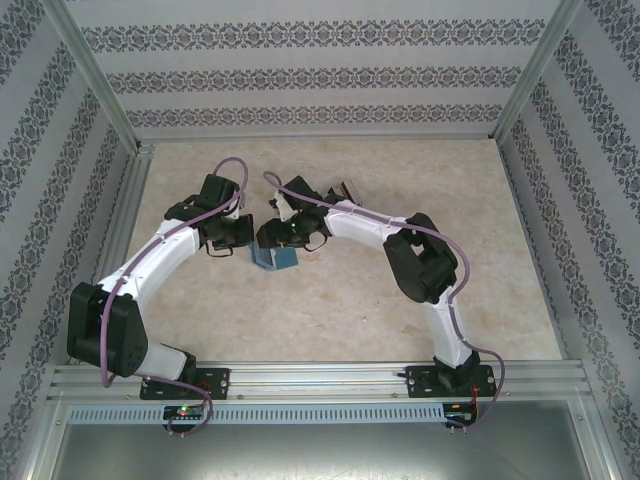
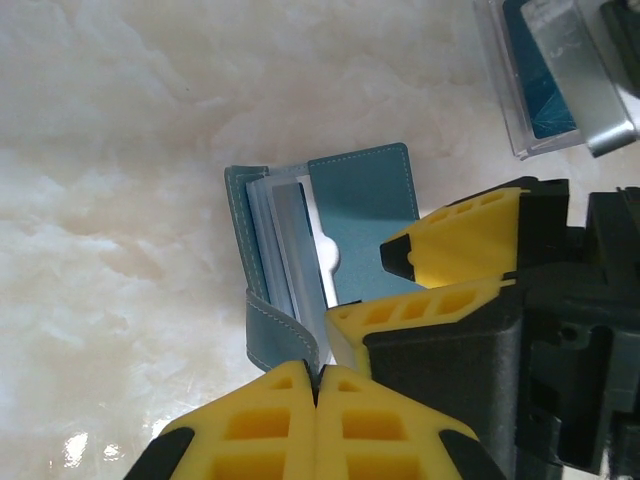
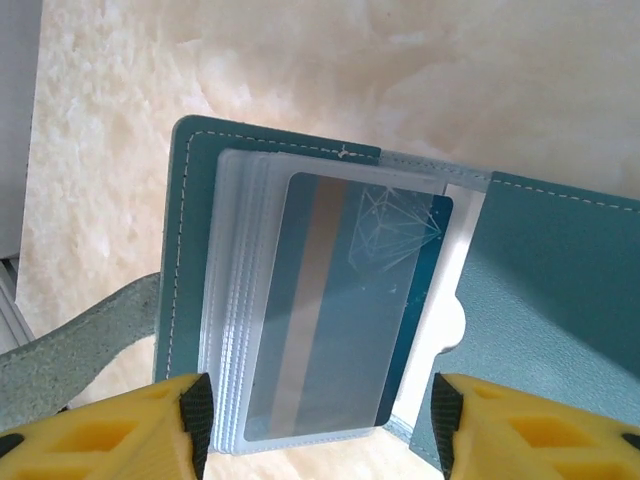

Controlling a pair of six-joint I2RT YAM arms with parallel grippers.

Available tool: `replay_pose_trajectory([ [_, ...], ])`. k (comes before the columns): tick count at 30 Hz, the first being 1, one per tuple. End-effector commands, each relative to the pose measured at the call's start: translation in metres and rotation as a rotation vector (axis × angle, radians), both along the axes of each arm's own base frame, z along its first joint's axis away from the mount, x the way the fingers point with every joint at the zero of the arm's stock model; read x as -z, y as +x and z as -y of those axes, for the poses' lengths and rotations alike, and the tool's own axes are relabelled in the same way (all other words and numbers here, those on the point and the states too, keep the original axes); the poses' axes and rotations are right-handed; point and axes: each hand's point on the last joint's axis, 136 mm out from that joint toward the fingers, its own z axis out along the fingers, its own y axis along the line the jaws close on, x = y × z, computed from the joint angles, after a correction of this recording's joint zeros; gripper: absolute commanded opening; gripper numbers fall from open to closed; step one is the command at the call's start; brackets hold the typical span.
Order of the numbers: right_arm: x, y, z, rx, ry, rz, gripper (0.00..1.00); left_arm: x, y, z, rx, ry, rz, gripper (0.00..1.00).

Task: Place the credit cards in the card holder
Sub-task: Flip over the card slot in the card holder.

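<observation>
The teal card holder (image 3: 560,280) lies open on the marble table, its stack of clear sleeves (image 3: 232,300) fanned out. A blue credit card (image 3: 340,310) with a tan stripe sits in the top sleeve. My right gripper (image 3: 320,425) is open and straddles the lower edge of the sleeves, one pad on each side with a gap to each. My left gripper (image 2: 318,372) is shut on the card holder's strap (image 2: 275,335). From above, both grippers meet over the card holder (image 1: 275,258).
A clear tray (image 2: 505,95) holding a blue card (image 2: 540,90) and a grey card (image 2: 585,70) stands just behind the card holder; from above the tray (image 1: 347,188) is past the right arm. Patterned walls enclose the table.
</observation>
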Motion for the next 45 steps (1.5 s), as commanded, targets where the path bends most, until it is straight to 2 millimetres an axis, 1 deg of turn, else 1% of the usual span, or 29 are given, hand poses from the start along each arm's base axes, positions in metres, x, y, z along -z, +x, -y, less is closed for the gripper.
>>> replay_pose_trajectory([
  [1, 0.003, -0.007, -0.012, -0.031, 0.009, -0.025, 0.64, -0.003, 0.004, -0.001, -0.014, -0.019, 0.012, 0.0],
  [4, 0.009, -0.007, -0.01, -0.032, -0.011, -0.033, 0.65, -0.003, 0.004, -0.001, -0.017, -0.02, 0.011, 0.0],
  [9, 0.014, -0.01, -0.013, -0.041, -0.019, -0.039, 0.67, -0.004, 0.004, -0.002, -0.014, -0.017, 0.014, 0.0],
  [15, 0.017, -0.008, -0.008, -0.034, -0.046, -0.031, 0.64, -0.005, 0.004, -0.002, -0.014, -0.015, 0.015, 0.0],
  [19, 0.014, -0.005, -0.003, -0.026, -0.04, -0.028, 0.61, -0.005, 0.004, -0.003, -0.017, -0.009, 0.016, 0.0],
  [26, 0.009, -0.004, 0.002, -0.028, -0.034, -0.023, 0.61, -0.004, 0.004, -0.006, -0.026, -0.006, 0.016, 0.0],
  [31, 0.006, -0.002, 0.004, -0.025, -0.032, -0.016, 0.62, 0.0, 0.003, -0.011, -0.037, 0.001, 0.01, 0.0],
  [35, 0.011, -0.001, 0.004, -0.023, -0.043, -0.028, 0.62, 0.005, 0.002, -0.014, -0.046, -0.001, 0.003, 0.0],
  [38, 0.01, -0.001, 0.005, -0.024, -0.054, -0.019, 0.63, 0.01, 0.0, -0.016, -0.051, 0.0, -0.006, 0.0],
  [45, 0.0, 0.004, 0.021, -0.014, -0.133, 0.041, 0.64, 0.025, -0.005, -0.026, -0.075, 0.007, -0.032, 0.0],
])
